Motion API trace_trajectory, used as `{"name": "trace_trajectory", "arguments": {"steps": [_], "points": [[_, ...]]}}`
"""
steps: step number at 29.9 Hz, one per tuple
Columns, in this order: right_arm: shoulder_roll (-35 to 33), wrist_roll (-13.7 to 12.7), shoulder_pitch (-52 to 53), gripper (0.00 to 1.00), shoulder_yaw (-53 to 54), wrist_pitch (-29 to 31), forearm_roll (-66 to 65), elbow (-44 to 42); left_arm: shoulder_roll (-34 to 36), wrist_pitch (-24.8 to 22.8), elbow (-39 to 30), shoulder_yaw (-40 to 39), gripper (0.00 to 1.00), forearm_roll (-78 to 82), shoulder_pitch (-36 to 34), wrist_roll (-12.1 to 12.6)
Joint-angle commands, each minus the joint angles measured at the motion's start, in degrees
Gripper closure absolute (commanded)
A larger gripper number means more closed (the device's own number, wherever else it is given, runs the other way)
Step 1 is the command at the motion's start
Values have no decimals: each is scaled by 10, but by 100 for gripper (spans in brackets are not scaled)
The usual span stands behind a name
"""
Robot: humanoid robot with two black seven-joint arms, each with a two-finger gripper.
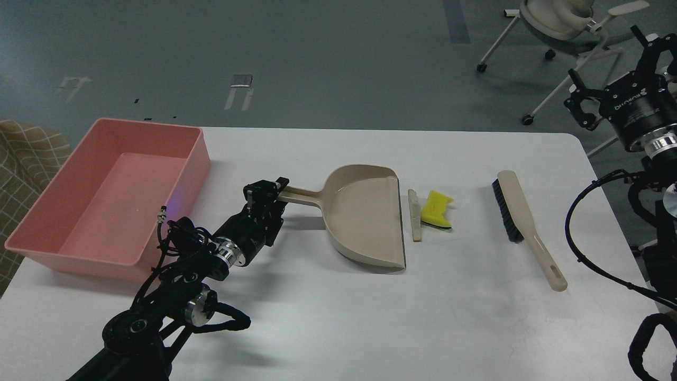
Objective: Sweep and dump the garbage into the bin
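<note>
Left gripper [279, 189] clamps dustpan [365, 219] handle, centre | right gripper [582, 103] fingers unclear, upper right | risk: dustpan slides; scraps [429, 211] escape; brush [521, 222] unused

Pink bin [39, 225], beige dustpan [365, 217], yellow sponge chunk [437, 209]

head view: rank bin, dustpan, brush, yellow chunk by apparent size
1. bin, largest by far.
2. dustpan.
3. brush: about as long as the dustpan with its handle, but much narrower.
4. yellow chunk, smallest.
All lie at similar depth on the table, so nearness hardly skews this.
</note>
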Motion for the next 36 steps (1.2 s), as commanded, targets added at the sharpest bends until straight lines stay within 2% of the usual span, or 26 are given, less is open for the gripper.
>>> {"name": "trace_trajectory", "arguments": {"steps": [1,8,15,20,26,31,34,36], "points": [[1,0,0,0,0,0,0,0,1,-1,-1,0,71,1,-3,-8],[1,1,-1,0,0,0,0,0,1,-2,-1,0,76,1,-3,-14],[0,1,-2,0,2,0,0,2,4,-2,-10,0,89,19,-10,-25],[-13,1,-3,0,2,0,-3,11,20,-4,-26,0,90,62,-16,-26],[-87,0,-14,0,-10,0,-8,52,62,-7,-50,0,91,65,-16,-26],[-212,0,-33,0,-64,0,-24,56,82,-8,-51,0,91,65,-17,-27],[-309,0,-27,0,-144,0,-47,56,86,-9,-52,0,91,67,-17,-26],[-336,1,-25,0,-172,0,-47,57,86,-9,-51,1,91,68,-16,-26]]}}
